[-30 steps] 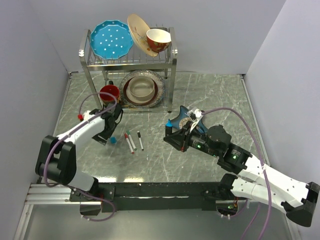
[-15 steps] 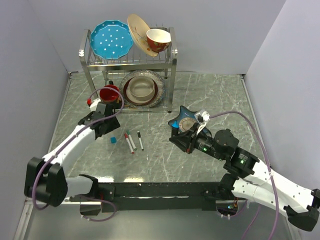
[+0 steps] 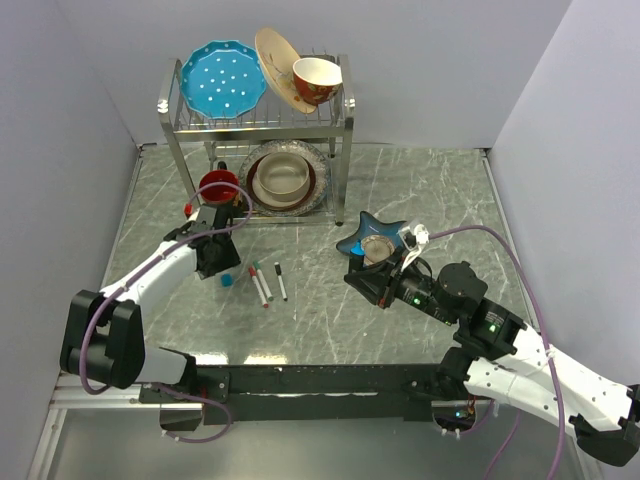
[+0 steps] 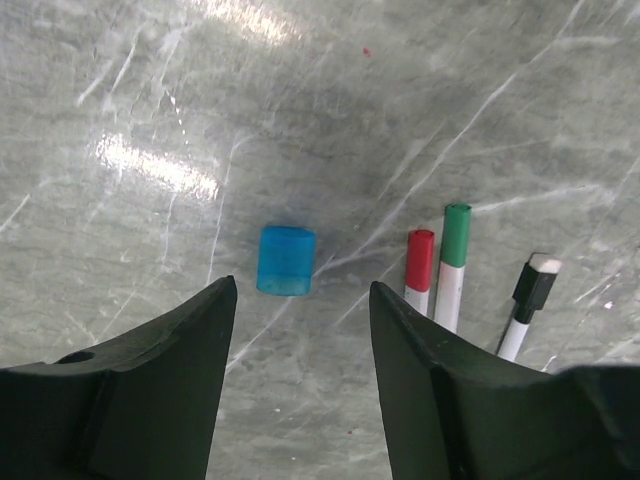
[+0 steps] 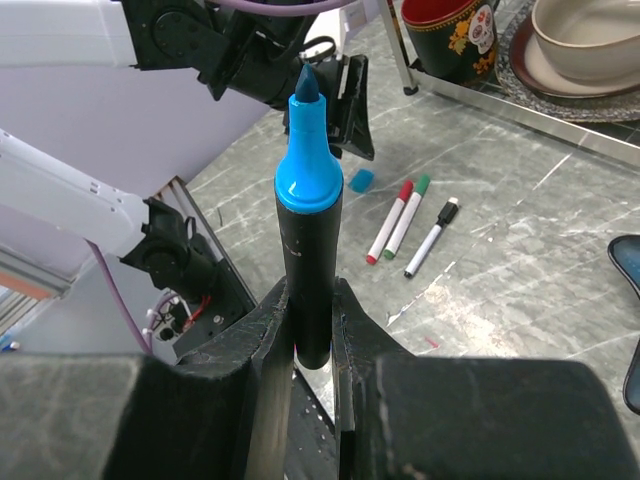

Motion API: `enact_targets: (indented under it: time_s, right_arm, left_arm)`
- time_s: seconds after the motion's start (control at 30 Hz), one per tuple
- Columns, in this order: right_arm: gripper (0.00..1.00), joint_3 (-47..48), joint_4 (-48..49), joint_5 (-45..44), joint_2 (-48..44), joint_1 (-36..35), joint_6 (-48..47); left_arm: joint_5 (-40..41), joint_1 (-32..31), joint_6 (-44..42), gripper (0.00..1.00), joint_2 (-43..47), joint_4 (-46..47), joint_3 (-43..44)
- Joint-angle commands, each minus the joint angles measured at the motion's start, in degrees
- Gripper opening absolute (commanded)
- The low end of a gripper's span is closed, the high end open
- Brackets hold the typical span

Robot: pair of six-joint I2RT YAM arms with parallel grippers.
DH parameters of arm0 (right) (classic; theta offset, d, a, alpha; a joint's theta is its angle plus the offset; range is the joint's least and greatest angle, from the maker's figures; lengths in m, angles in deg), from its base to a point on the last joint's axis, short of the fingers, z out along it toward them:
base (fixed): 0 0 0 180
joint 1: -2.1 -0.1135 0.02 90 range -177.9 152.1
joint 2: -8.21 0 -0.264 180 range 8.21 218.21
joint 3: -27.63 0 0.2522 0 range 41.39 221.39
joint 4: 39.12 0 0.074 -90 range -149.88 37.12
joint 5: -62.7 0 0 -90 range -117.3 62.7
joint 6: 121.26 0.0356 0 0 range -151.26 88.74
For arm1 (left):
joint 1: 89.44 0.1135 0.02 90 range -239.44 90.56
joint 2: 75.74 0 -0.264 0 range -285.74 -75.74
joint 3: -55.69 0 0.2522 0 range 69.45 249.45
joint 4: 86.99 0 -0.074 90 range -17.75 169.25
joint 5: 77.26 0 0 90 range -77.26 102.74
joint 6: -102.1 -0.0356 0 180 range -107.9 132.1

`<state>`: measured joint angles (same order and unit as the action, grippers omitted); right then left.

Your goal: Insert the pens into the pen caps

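A blue pen cap [image 4: 287, 261] lies on the table just ahead of my open, empty left gripper [image 4: 300, 285], which hovers over it. It also shows in the top view [image 3: 227, 281] and the right wrist view [image 5: 362, 180]. Three white pens lie to its right: red-ended [image 4: 420, 258], green-ended [image 4: 455, 245] and black-ended [image 4: 530, 295], grouped in the top view [image 3: 268, 282]. My right gripper [image 5: 311, 300] is shut on the dark marker [image 5: 310, 240], holding it upright in the air with its blue tip [image 5: 306, 85] bare. In the top view the right gripper [image 3: 368, 278] is right of the pens.
A metal dish rack [image 3: 345, 130] stands at the back with plates and a bowl on it. A red mug [image 3: 218, 186] and stacked dishes [image 3: 283, 180] sit under it. A blue star-shaped dish [image 3: 378, 232] lies just behind the right gripper.
My left gripper swung back toward the mug, then came forward to hover over the blue cap. My right gripper drifted slightly right with the marker.
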<state>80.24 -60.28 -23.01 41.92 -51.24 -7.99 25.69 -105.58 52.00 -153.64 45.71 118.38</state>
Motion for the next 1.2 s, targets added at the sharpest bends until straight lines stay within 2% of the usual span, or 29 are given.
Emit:
enact_targets:
  time_s: [0.0,0.47,0.9,1.13,1.17]
  right_arm:
    - [0.00,-0.9,0.7,-1.4,-1.4,0.3,-0.3]
    - [0.00,-2.3,1.7,-1.0,-1.8,0.3,0.5]
    - [0.00,-3.7,2.1,-1.1,-3.6,0.3,1.3]
    - [0.00,-3.7,1.2,-2.3,-4.5,0.3,1.0]
    - [0.00,-3.8,1.3,-2.3,-4.6,0.3,1.1]
  left_arm:
    - [-0.5,0.4,1.2,0.60,-0.6,0.6,-0.5]
    - [-4.0,1.6,-0.3,0.57,-6.5,1.5,-1.1]
    - [-5.3,1.7,-0.2,0.47,-13.8,4.2,-1.1]
    - [-4.5,1.7,-0.3,0.37,-15.1,4.2,-1.6]
    - [-4.5,1.7,-0.3,0.32,-14.8,4.1,-1.5]
